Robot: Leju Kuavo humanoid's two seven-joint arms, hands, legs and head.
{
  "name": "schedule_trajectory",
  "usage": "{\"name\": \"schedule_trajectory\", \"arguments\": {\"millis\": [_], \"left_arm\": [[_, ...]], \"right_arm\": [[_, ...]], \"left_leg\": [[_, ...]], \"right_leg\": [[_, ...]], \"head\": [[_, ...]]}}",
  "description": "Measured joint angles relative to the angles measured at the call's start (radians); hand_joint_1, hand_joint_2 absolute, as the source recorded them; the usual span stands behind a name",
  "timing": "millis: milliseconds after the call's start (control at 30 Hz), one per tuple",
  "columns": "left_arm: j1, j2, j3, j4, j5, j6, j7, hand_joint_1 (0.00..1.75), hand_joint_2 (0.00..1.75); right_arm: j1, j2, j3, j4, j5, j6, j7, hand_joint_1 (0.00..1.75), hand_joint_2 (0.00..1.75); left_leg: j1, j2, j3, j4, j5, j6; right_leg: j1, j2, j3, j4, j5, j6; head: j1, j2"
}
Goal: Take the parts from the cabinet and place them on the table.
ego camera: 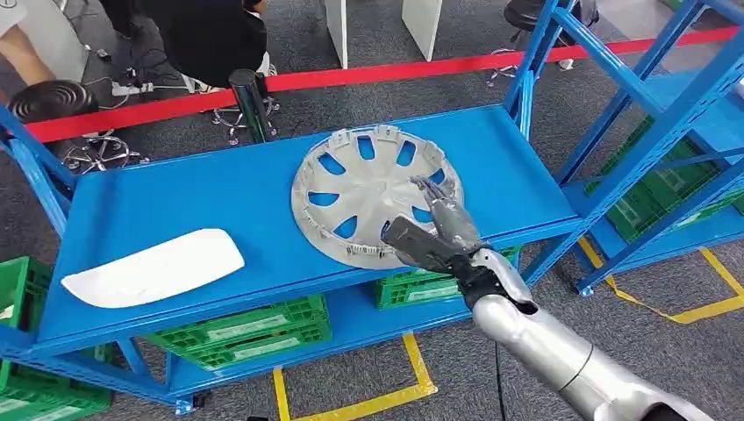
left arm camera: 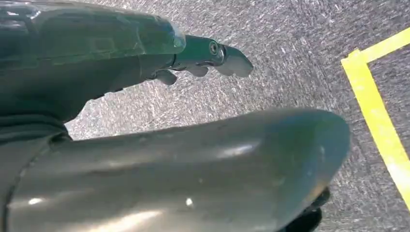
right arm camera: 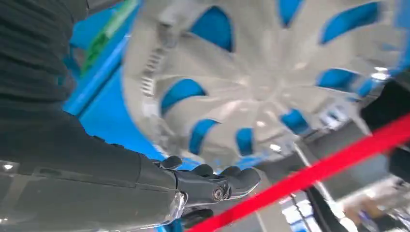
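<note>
Grey carpet floor (ego camera: 439, 35), yellow floor tape (ego camera: 386, 399), red barrier tape (ego camera: 368, 74), green crates (ego camera: 254, 329).

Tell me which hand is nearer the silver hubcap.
Right. The right hand reaches over the hubcap on the blue shelf, fingers above its near rim. The left hand hangs over grey floor, away from it.

- A blue metal shelf board (ego camera: 219, 189) on a blue steel frame carried two things; both lay flat on it, well apart
- A round silver-grey plastic wheel cover (ego camera: 360, 189) with blue showing through its slots lay toward the right end
- A white oblong curved plastic panel (ego camera: 153, 267) lay near the front left corner
- A lower blue shelf (ego camera: 360, 320) held green plastic crates (ego camera: 241, 331)
</note>
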Motion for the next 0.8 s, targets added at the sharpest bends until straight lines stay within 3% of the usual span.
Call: {"name": "schedule_trajectory", "arguments": {"millis": [533, 800], "left_arm": [[0.001, 0.001, -0.009, 0.003, 0.018, -0.009, 0.011, 0.0, 0.0], [0.001, 0.002, -0.01, 0.004, 0.038, -0.009, -0.011, 0.0, 0.0]], "right_arm": [[0.09, -0.167, -0.034, 0.19, -0.07, 0.062, -0.023, 0.0, 1.75], [0.07, -0.182, -0.027, 0.251, 0.002, 0.111, -0.016, 0.0, 1.75]], "left_leg": [[0.0, -0.006, -0.001, 0.0, 0.0, 0.0], [0.0, 0.002, 0.0, 0.0, 0.0, 0.0]], "right_leg": [[0.0, -0.004, 0.0, 0.0, -0.001, 0.001], [0.0, -0.002, 0.001, 0.0, -0.001, 0.001]], "head": [[0.0, 0.0], [-0.001, 0.0]]}}
